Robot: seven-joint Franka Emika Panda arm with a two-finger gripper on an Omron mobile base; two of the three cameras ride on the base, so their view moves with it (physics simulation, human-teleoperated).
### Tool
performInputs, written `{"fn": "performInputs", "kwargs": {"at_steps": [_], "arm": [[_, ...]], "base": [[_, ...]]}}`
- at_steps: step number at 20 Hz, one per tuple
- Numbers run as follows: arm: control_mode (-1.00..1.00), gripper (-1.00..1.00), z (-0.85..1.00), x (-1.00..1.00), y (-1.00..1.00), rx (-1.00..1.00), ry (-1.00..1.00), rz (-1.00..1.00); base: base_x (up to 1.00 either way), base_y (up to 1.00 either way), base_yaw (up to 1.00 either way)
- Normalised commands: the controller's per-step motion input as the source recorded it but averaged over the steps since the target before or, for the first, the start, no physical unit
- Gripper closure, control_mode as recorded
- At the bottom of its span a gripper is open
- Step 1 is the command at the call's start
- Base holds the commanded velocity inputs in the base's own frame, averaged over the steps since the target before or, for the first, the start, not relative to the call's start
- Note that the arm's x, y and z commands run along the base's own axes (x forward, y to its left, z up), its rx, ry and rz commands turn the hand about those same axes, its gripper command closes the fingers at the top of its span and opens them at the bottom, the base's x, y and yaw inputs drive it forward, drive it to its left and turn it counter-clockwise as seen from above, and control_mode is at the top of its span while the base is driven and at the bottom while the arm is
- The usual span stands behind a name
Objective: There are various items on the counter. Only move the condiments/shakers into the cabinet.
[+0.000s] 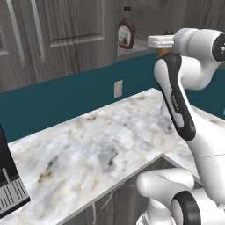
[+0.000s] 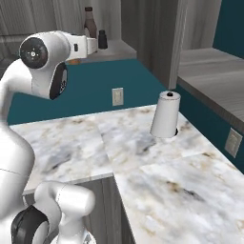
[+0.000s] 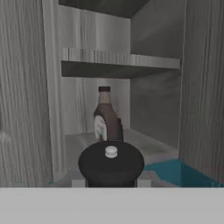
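1. Cabinet point(image 3: 153, 109): dark grey wood-grain, open front, with a lower shelf floor and a second shelf point(image 3: 120, 63) higher up.
2. Inside, on the lower floor: dark brown squeeze bottle point(image 3: 106, 116) with pale label, upright, set toward the back.
3. Right base view also shows a small dark-capped shaker point(image 2: 102, 39) upright just beside the squeeze bottle on the cabinet floor.
4. Upper shelf: nothing seen on its visible part.
5. Gripper point(image 3: 111, 181): raised at the cabinet mouth, jaws pinching the wooden shaker point(image 3: 111, 164); the hand view looks down on its round dark cap with a pale knob.
6. Held shaker sits in front of the squeeze bottle; contact with the floor cannot be told.
7. Counter point(image 2: 157, 176): marble slab; white paper towel roll point(image 2: 166, 115) upright near the back wall.
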Motion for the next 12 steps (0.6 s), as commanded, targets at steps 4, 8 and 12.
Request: {"fn": "performInputs", "kwargs": {"at_steps": [4, 8, 12], "arm": [[-1.0, 1.0, -0.11, 0.21, -0.71, -0.02, -0.17, -0.24], [-1.0, 1.0, -0.02, 0.02, -0.22, 0.0, -0.07, -0.01], [-1.0, 1.0, -0.01, 0.27, -0.03, 0.01, -0.02, 0.01]], "base": [[0.0, 0.0, 0.0], [0.0, 0.0, 0.0], [0.0, 0.0, 0.0]]}}
